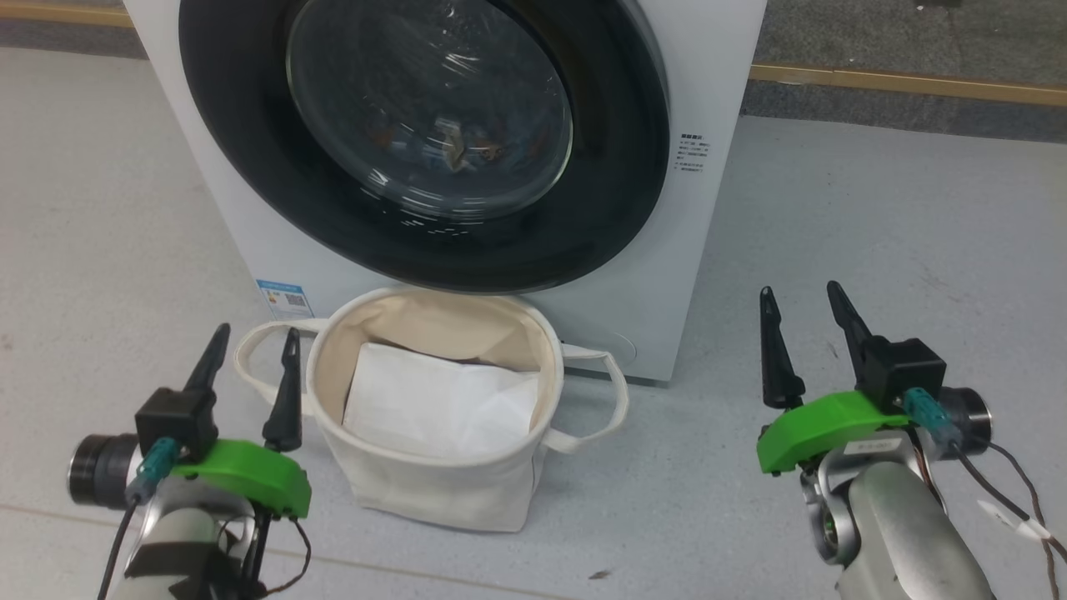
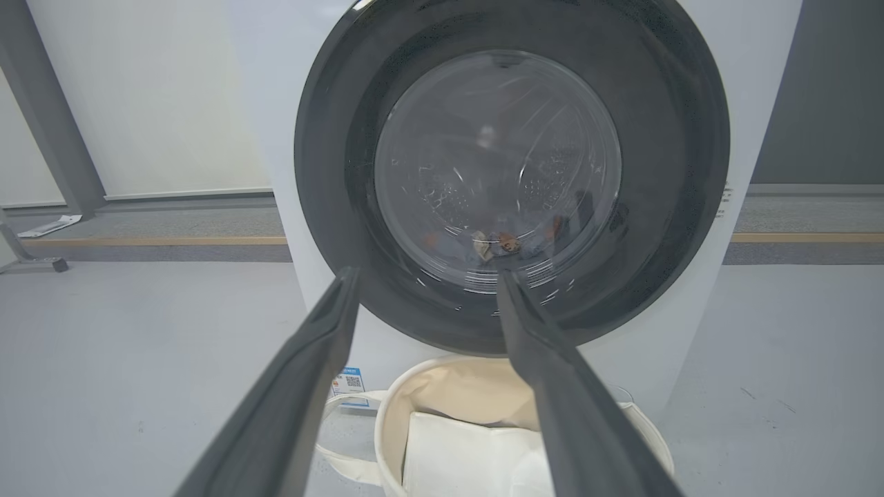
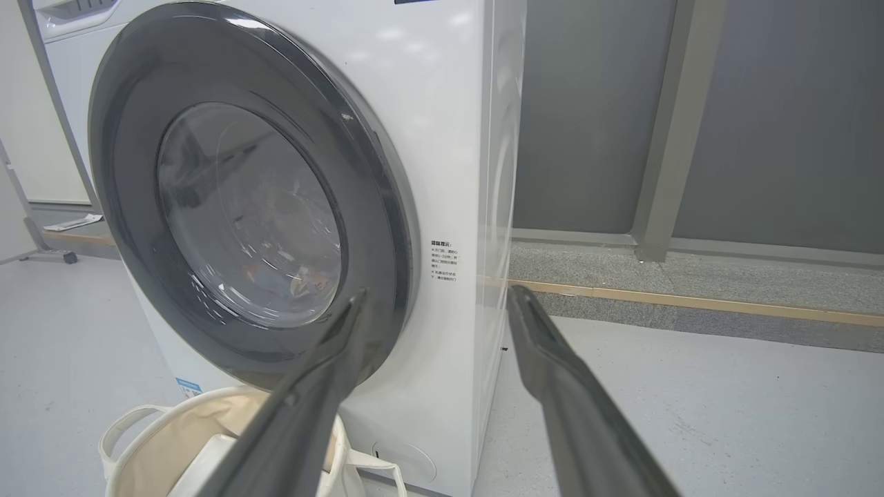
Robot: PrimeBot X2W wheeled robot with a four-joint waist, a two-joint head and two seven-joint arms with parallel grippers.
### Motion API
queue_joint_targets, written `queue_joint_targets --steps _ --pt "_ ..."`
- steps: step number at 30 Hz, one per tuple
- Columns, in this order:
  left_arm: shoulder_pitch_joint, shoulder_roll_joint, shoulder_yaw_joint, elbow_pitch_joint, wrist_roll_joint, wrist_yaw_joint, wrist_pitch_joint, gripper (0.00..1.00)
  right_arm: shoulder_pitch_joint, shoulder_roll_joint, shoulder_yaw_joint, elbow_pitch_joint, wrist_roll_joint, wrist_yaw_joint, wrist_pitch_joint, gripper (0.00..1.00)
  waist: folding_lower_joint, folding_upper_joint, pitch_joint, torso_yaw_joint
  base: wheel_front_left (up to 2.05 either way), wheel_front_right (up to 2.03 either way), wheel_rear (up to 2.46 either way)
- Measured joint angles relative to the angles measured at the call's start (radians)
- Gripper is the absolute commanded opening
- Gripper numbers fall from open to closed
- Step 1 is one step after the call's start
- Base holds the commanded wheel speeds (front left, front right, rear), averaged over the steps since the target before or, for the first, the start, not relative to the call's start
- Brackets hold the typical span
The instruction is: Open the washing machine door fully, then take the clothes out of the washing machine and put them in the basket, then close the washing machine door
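The washing machine door (image 1: 425, 142) lay closed against the washing machine (image 1: 692, 250), across the upper middle of the head view. Through its glass we could make out the clothes (image 1: 454, 154), a blue heap with orange flecks low in the drum. Our left gripper (image 1: 257, 330) sat at the lower left of that frame, fingers spread wide and holding nothing, below the door and beside the left handle of the basket (image 1: 433, 492). Our right gripper (image 1: 799, 288) sat at the lower right, likewise wide and empty, to the right of the machine's front corner and apart from the door. The basket stood on the floor (image 1: 875, 208) at the lower middle, just under the door's rim, with a folded white sheet (image 1: 433, 408) inside. In the left wrist view the door faced us straight ahead beyond our fingers. In the right wrist view it sat at the upper left.
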Motion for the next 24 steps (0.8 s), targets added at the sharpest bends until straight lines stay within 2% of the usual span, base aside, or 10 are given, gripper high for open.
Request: queue_joint_targets --steps 3,10,21,24 --pt "-0.005 0.0 -0.006 0.011 0.014 -0.03 -0.01 1.0 -0.002 0.0 0.0 0.003 -0.008 0.0 -0.005 1.0 0.0 0.0 -0.002 0.0 0.0 0.0 0.0" --pt "-0.028 0.005 -0.002 0.018 0.075 -0.028 -0.025 1.0 -0.04 -0.001 0.01 0.022 -0.035 0.0 -0.023 1.0 0.0 0.0 -0.004 -0.001 0.0 0.0 0.0" --pt "-0.03 0.003 0.009 0.025 0.083 -0.029 -0.025 1.0 -0.044 -0.004 0.008 0.035 -0.027 0.0 -0.023 1.0 0.0 0.0 -0.003 -0.002 0.0 0.0 0.0" --pt "-0.03 0.002 0.028 0.022 0.083 -0.028 -0.025 1.0 -0.044 -0.004 0.007 0.037 0.005 0.0 -0.023 1.0 0.0 0.0 -0.001 -0.001 0.0 0.0 0.0"
